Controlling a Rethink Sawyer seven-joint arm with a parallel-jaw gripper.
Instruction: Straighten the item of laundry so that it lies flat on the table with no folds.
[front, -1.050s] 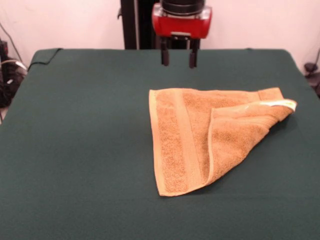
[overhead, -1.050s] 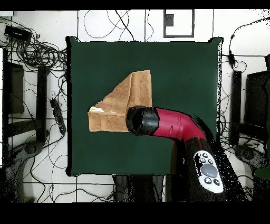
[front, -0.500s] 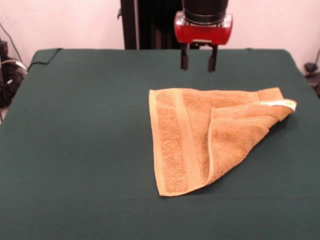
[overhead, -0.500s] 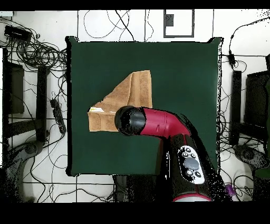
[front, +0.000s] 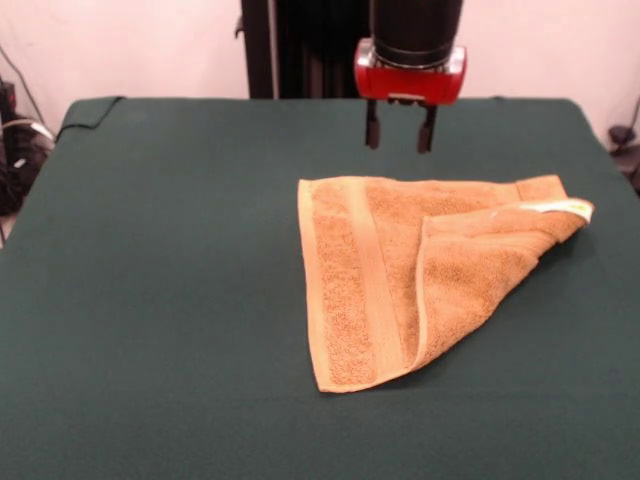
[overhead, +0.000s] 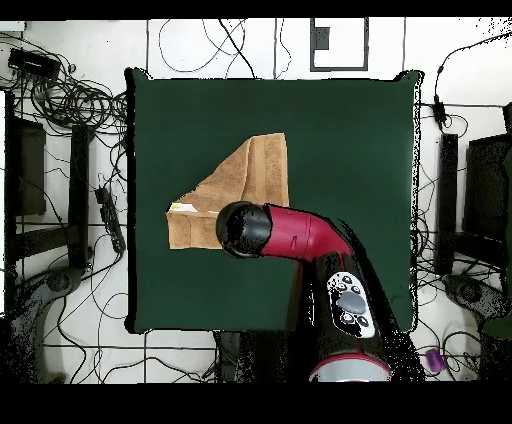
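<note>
The large rectangular fabric-covered tabletop (front: 160, 300) is a plain dark green, without pattern. The small square terry towel (front: 400, 270) is orange-tan, its looped pile slightly mottled, crossed by a flat woven band (front: 372, 270) of paler tan; a small white label (front: 560, 207) shows at its folded corner. The end effector (front: 400, 133) has a glossy red housing under a black cylinder, with black fingers (front: 372, 130). The arm (overhead: 300, 232) is red and black.

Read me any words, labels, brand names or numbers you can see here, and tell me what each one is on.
No text can be read in either view.
White label on the towel: any print is too small to make out.
Button pad on the arm: markings too blurred to read.
</note>
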